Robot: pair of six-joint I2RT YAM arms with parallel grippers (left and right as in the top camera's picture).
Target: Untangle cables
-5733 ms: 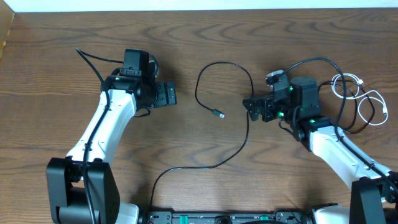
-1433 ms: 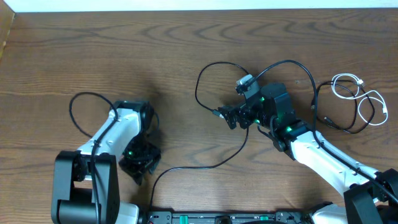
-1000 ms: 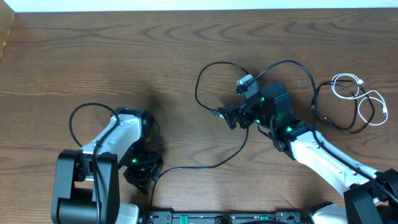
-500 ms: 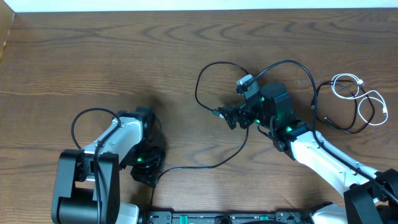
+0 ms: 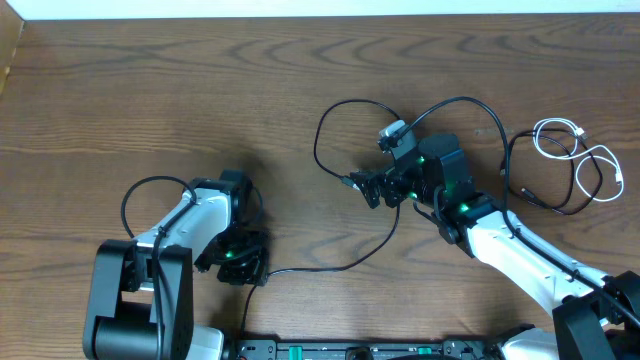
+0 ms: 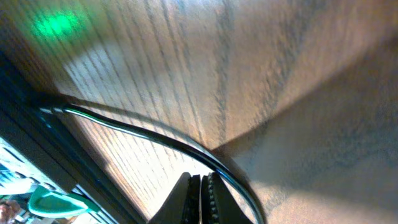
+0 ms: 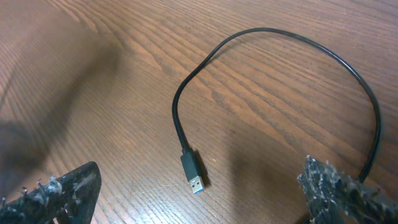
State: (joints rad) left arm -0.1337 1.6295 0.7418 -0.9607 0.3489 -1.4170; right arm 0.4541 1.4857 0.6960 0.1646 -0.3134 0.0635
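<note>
A long black cable (image 5: pixel 385 235) curves from the table's front edge up into a loop, ending in a USB plug (image 5: pixel 350 182). My right gripper (image 5: pixel 368 189) hangs open just right of that plug. In the right wrist view the plug (image 7: pixel 194 175) lies on the wood between the wide-apart fingers of the right gripper (image 7: pixel 199 173). My left gripper (image 5: pixel 243 272) points down near the cable's front end. In the left wrist view the left gripper (image 6: pixel 200 190) is shut, and the cable (image 6: pixel 155 132) passes just beside its right finger, not between the pads.
A white cable (image 5: pixel 562 140) and another black cable (image 5: pixel 545 195) lie tangled at the far right. The left arm's own thick wire (image 5: pixel 130 200) loops out to its left. A rail with electronics (image 5: pixel 350 350) runs along the front edge.
The left gripper has moved toward the front of the table to the cable's end and closed. The right arm has moved left toward the plug, and the cables have not moved.
</note>
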